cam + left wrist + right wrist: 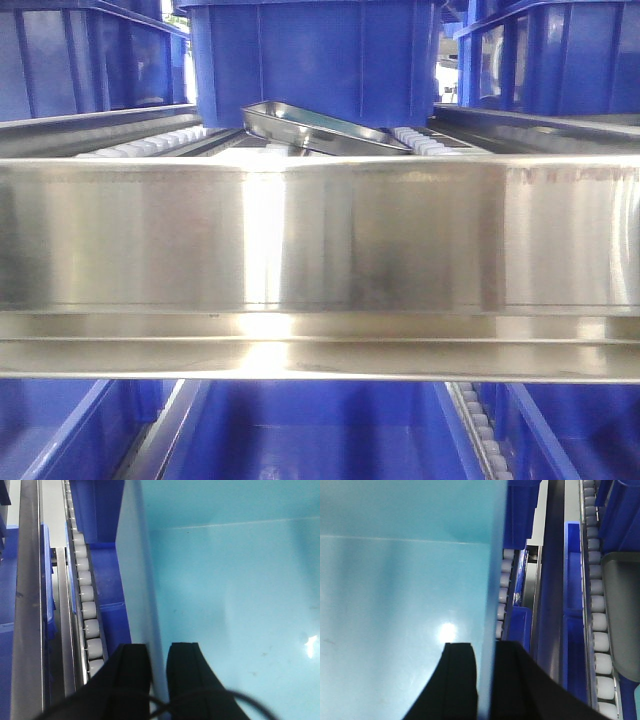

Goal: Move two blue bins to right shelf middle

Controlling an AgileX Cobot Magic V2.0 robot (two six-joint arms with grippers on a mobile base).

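A: What hides things out front?
B: A shiny steel bar covers the middle. Behind it is the blue bin, top cut off, with a tilted metal tray in front of it.
A: Left wrist?
B: The left tool pinches the bin's smooth side wall. Round white rollers run close beside.
A: Right wrist?
B: The right tool pinches the other wall. Little room there.
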